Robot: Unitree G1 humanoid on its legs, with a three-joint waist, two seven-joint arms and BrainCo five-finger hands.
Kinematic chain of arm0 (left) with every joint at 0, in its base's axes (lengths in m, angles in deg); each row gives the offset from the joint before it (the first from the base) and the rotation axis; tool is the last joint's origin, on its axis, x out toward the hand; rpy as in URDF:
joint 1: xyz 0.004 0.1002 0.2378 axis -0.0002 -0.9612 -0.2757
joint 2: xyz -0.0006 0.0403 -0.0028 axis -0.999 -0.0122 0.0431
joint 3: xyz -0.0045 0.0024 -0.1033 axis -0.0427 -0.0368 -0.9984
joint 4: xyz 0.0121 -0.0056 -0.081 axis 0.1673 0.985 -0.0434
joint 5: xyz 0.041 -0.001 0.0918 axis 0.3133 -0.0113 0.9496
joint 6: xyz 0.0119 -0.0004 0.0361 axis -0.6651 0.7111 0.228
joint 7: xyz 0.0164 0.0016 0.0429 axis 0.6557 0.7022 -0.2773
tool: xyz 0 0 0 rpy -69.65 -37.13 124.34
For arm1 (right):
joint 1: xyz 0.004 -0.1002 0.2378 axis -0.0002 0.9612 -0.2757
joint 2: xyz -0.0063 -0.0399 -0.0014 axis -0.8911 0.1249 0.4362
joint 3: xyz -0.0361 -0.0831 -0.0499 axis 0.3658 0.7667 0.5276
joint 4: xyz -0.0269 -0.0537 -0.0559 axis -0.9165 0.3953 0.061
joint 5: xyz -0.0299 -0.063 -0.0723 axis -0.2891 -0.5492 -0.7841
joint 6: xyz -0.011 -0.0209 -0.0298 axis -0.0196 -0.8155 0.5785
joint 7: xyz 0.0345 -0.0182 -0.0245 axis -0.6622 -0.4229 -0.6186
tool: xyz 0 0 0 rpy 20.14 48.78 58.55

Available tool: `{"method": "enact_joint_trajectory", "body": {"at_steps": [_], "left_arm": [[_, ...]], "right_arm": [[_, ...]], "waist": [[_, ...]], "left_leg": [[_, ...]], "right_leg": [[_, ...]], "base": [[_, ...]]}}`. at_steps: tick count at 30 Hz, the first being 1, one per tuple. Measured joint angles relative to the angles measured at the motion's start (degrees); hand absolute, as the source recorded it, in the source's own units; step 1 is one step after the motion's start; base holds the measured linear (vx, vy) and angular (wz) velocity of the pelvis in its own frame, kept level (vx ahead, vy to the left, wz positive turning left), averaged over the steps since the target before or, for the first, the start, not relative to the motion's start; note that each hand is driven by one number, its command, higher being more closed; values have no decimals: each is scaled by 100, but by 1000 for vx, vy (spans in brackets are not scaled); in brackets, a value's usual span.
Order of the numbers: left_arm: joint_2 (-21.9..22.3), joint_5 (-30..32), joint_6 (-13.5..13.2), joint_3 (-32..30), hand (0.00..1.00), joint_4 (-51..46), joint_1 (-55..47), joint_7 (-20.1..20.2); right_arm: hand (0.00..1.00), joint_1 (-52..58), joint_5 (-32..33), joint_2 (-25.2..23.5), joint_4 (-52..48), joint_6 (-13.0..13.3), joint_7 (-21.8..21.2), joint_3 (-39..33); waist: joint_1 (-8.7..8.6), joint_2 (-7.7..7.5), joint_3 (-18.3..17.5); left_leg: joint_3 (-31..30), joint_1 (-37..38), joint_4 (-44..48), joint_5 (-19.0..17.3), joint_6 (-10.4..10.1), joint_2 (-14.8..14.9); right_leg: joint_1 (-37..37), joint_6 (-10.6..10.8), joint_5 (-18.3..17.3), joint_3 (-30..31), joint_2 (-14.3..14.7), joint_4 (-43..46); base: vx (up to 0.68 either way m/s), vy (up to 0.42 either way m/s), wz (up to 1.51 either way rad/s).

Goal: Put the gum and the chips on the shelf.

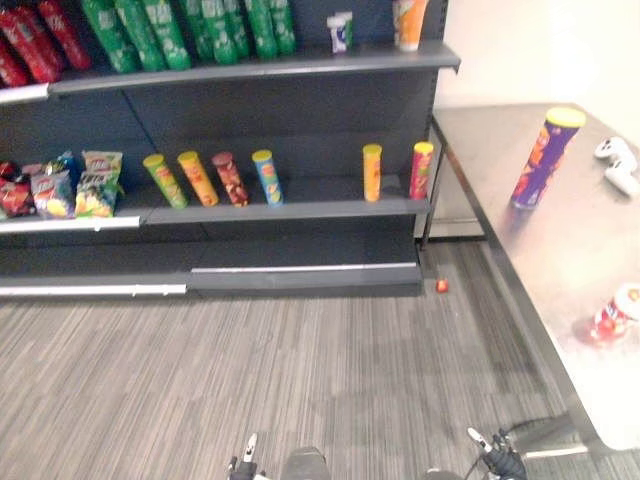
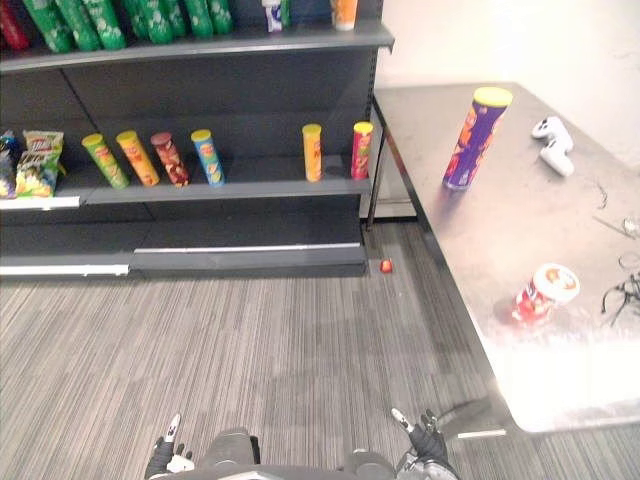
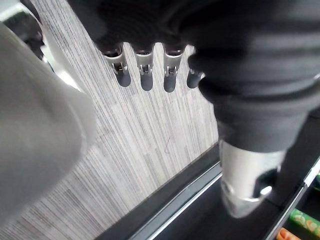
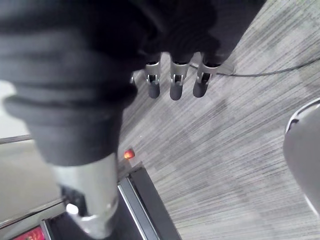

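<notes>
Left hand (image 3: 145,75), right hand (image 4: 175,82) empty, fingers loose. Pickup not begun: next, reach chips can (image 2: 476,125) on table (image 2: 520,215), gum tub (image 2: 545,290) nearby.

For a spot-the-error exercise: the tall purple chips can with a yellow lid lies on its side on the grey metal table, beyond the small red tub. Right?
No. The tall purple chips can with a yellow lid stands upright on the grey metal table, beyond the small red tub, as the right eye view shows.
</notes>
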Motion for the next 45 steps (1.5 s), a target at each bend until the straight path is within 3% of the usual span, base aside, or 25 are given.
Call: {"method": "enact_joint_trajectory", "body": {"at_steps": [1, 3, 4, 6, 7, 8, 9, 10, 11, 12, 14, 15, 17, 19, 22, 24, 26, 29, 33, 35, 37, 40, 43, 44, 45], "left_arm": [[0, -5, 0, 1, 0, -7, 5, -29], [-27, -39, 1, 2, 0, -43, -6, -90], [-45, -39, 3, 4, 0, -47, 5, -92], [-64, -44, -1, 87, 0, -92, -24, -72], [-75, -44, -6, 114, 0, -92, -59, -64], [-129, -45, -14, 197, 0, -78, -125, -55], [-212, -45, -17, 320, 0, -62, -188, -59], [-273, -45, -43, 364, 0, -65, -217, -62], [-416, -45, -80, 446, 0, 3, -222, -65], [-527, -53, -60, 440, 0, 84, -207, -36], [-640, -36, 10, 488, 0, 294, -190, 131], [-706, -32, 49, 564, 0, 375, -175, 198], [-882, 36, 185, 825, 0, 610, -156, 393], [-963, 40, 283, 974, 0, 656, -225, 507], [-1142, 67, 374, 1005, 0, 657, -183, 553], [-1218, 62, 408, 967, 0, 664, -140, 562], [-1268, 59, 419, 913, 0, 666, -1, 559], [-1113, -44, 480, 891, 0, 667, 64, 568], [-954, -263, 618, 896, 0, 653, 125, 584], [-868, -266, 620, 897, 0, 623, 139, 596], [-814, -254, 620, 898, 0, 628, 157, 604], [-825, -245, 620, 867, 0, 627, 150, 588], [-748, -244, 638, 548, 0, 592, 53, 537], [-727, -243, 640, 500, 0, 594, 24, 510], [-701, -240, 634, 398, 0, 588, -39, 467]], "right_arm": [[0, -3, -1, -14, 3, -6, -3, 12], [0, -39, 1, -66, 17, -32, -48, 27], [0, -40, 1, -72, 17, -36, -79, 24], [0, -16, 9, -63, 25, -36, -136, 25], [0, -8, 10, -63, 25, -36, -144, 30], [0, 20, 10, -62, 56, -43, -196, 33], [0, -10, 3, -132, 181, -84, -243, 42], [0, -19, -10, -216, 201, -135, -260, 49], [0, -41, -154, -375, 195, -163, -263, 7], [0, -65, -300, -400, 263, -178, -265, -68], [0, -133, -578, -369, 505, -173, -223, -313], [0, -147, -615, -358, 557, -171, -206, -387], [0, -158, -610, -296, 650, -170, -143, -558], [0, -107, -628, -198, 647, -105, -112, -635], [0, -161, -674, -160, 649, 25, -127, -612], [0, -263, -726, -108, 644, 106, -179, -522], [0, -341, -877, 29, 645, 94, -231, -518], [0, -328, -823, 207, 646, 69, -237, -523], [0, -178, -838, 349, 654, 68, -233, -536], [0, -37, -850, 380, 665, 65, -216, -546], [0, 0, -850, 387, 675, 59, -181, -559], [0, 192, -845, 293, 728, 57, -107, -673], [0, 182, -846, 212, 745, 14, -73, -660], [0, 153, -848, 223, 737, 7, -66, -594], [0, 152, -854, 224, 647, -22, -35, -433]], "waist": [[15, -19, 3], [106, -139, 9], [113, -175, 19], [142, -241, 6], [144, -243, 4], [143, -276, -6], [143, -357, -67], [147, -421, -87], [130, -555, -118], [145, -655, -147], [122, -761, -235], [115, -774, -257], [115, -681, -227], [50, -562, -176], [-33, -500, -185], [-91, -327, -241], [-145, -263, -169], [-170, -239, -131], [-192, -260, -87], [-193, -264, -29], [-212, -231, 47], [-235, -270, 57], [-193, -174, 8], [-186, -97, -11], [-200, -45, -16]], "left_leg": [[97, -29, -394, -98, 11, 5], [357, 54, -2523, -194, 78, -124], [353, 122, -3116, -144, 112, -176], [125, 340, -5070, 313, 103, -213], [10, 348, -5322, 373, 69, -187], [-33, 346, -5322, 809, -146, -154], [32, 359, -5014, 1117, -221, -254], [68, 323, -4806, 1063, -261, -269], [29, 204, -4292, 654, -297, -318], [-124, 199, -3879, 281, -289, -465], [49, 343, -3500, 9, -110, -545], [93, 402, -3432, -30, -49, -584], [141, 843, -3480, -41, -31, -662], [357, 1609, -3944, -102, 79, -728], [844, 1991, -4322, -143, 142, -734], [917, 2043, -4812, -114, 96, -515], [1256, 2257, -5330, 94, -36, -349], [1988, 2616, -5904, 567, 8, -286], [2761, 2892, -6163, 628, -29, -273], [2823, 3012, -6347, 620, -45, -352], [2861, 3060, -6519, 628, -230, -397], [2720, 3014, -6492, 581, -264, -404], [2734, 2697, -5697, 122, -471, 43], [2738, 2638, -5543, 62, -531, 200], [2757, 2600, -5191, -107, -707, 442]], "right_leg": [[90, 18, 8, 63, -16, -83], [369, 177, -53, 341, -209, -216], [433, 233, -86, 403, -285, -225], [656, 465, -238, 680, -532, -215], [719, 537, -330, 780, -584, -211], [844, 699, -571, 1027, -699, -200], [893, 696, -646, 1363, -803, -185], [867, 629, -606, 1597, -831, -143], [812, 505, -408, 1986, -855, -36], [769, 581, -255, 2343, -911, 132], [737, 645, -63, 2623, -1036, 479], [686, 651, 39, 2683, -1084, 629], [416, 607, 682, 2702, -1161, 1344], [-71, 570, 1379, 2232, -1494, 2276], [-519, 569, 1568, 1464, -1950, 2431], [-889, 571, 1571, 739, -1970, 2100], [-940, 657, 1625, 47, -1963, 1686], [-863, 887, 1775, -877, -1945, 900], [-670, 878, 1776, -1734, -1708, -167], [-563, 812, 1721, -1786, -1602, -569], [-566, 856, 1693, -1779, -1525, -815], [-506, 910, 1703, -1798, -1524, -877], [-526, 834, 1651, -1714, -1290, -972], [-563, 688, 1605, -1688, -1196, -818], [-663, 469, 1250, -1606, -1070, -141]], "base": [[513, 96, -70], [555, 180, -70], [464, 214, -64], [419, 291, -57], [403, 387, -59], [399, 408, -65], [388, 401, -70], [392, 357, -61], [465, 447, -62], [392, 375, -58], [408, 335, -50], [445, 314, -65], [246, 173, -83], [197, 156, -110], [92, 106, -121], [18, 4, -138], [7, -53, -129], [-14, -69, -130], [-92, -98, -108], [-198, -93, -56], [-173, -46, -35], [-175, -32, 12], [-75, -80, -16], [84, -132, -26], [120, -105, -32]]}}
